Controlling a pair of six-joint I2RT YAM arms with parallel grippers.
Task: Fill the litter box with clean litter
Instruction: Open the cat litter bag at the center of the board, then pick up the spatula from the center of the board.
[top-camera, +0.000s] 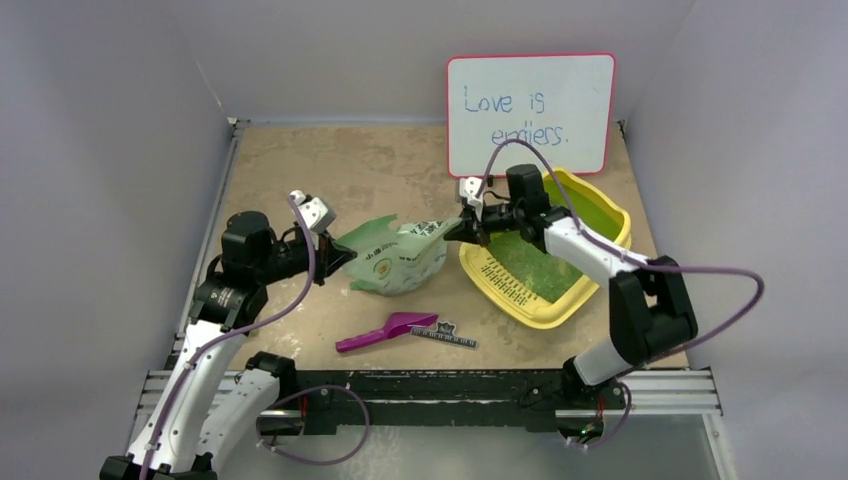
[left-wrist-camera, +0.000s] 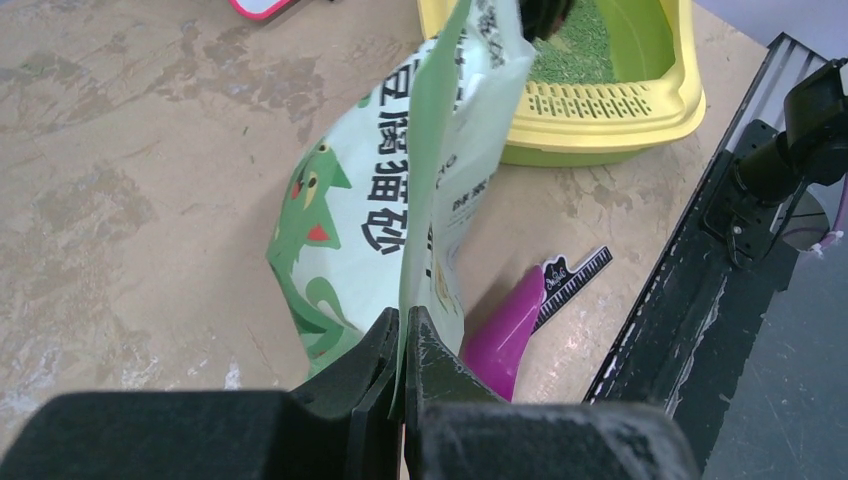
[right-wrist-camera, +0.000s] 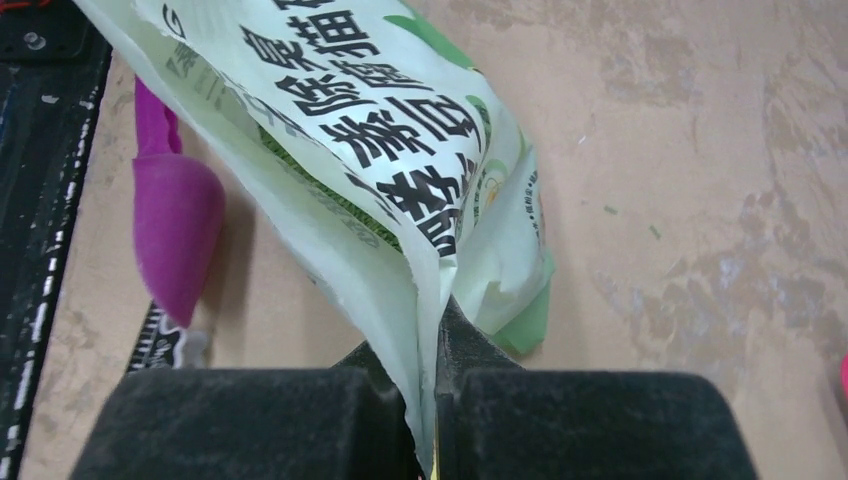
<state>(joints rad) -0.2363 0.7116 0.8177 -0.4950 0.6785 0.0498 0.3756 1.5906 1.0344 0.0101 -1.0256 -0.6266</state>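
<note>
We hold the pale green printed plastic bag (top-camera: 400, 258) stretched between both hands. Our left hand (left-wrist-camera: 402, 330) is clenched on one thin edge of it, and our right hand (right-wrist-camera: 435, 340) is pinched tight on the opposite edge. The bag's long axis therefore runs from one hand to the other, sagging in the middle towards the surface.

The shallow yellow plastic litter box (top-camera: 548, 318) lies directly beyond our right hand, with its slotted grille end turned towards the bag. From our left hand it sits past the whole length of the bag. The right arm is clearly the nearer one: its end of the bag already hangs at the tray's rim, while the left end is well apart from it.

Fine green clean litter (top-camera: 540, 255) already covers part of the tray floor — we judge the filling is under way, not complete.

The coming move, as we see it, is to open both hands and let go of the bag: the end in our left hand is already above the end in our right. A magenta plastic scoop (top-camera: 385, 330) lies untouched on the surface below the bag.
</note>
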